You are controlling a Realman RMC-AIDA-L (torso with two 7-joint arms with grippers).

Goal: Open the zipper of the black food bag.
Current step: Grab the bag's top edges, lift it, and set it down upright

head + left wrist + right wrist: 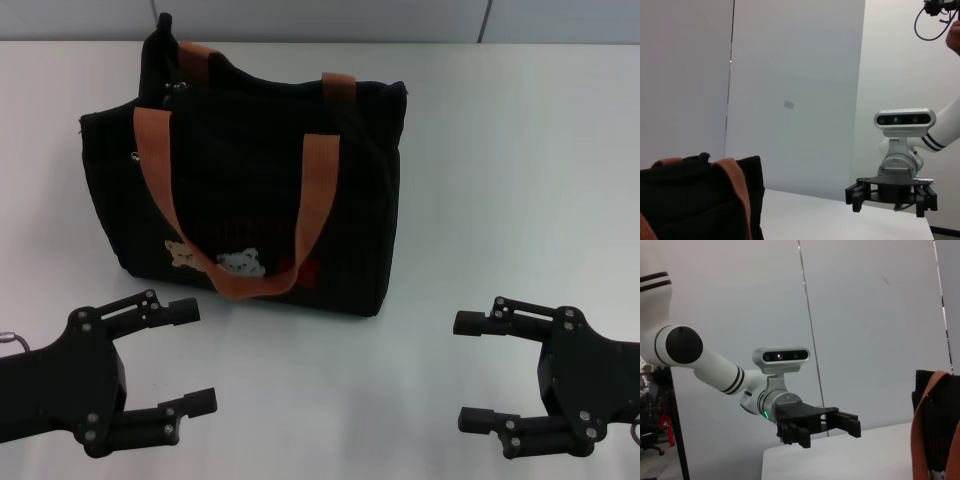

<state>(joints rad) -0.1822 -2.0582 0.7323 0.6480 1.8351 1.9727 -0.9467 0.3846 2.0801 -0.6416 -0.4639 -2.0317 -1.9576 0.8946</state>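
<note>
The black food bag (250,190) stands upright on the white worktop (500,150), set toward the far left of centre, its front panel with the small bear print (215,260) and red lettering facing the robot. Two orange-brown handles (300,215) show: the near one droops down over the front in a long loop, the far one arches over the top rim. The zipper (170,90) runs along the top rim, and at the far left corner there is a small metal glint, though the pull itself is too small to make out clearly. Both arms sit low at the near edge, well apart from the bag and touching nothing. The left tool (190,355) reaches in from the near left, its two black fingers pointing toward the middle, spread wide with a clear gap between them and nothing held. The right tool (468,370) mirrors it from the near right, fingers aimed inward, likewise spread wide and holding nothing. From the left wrist view, the bag's black corner (700,200) and an orange strap fill the near foreground, and across the worktop the right tool (890,197) hangs level above the surface with its wrist camera on top. From the right wrist view, the left tool (815,427) extends level out over the worktop's edge on its white arm, the bag's edge (937,425) just in sight at the side.
</note>
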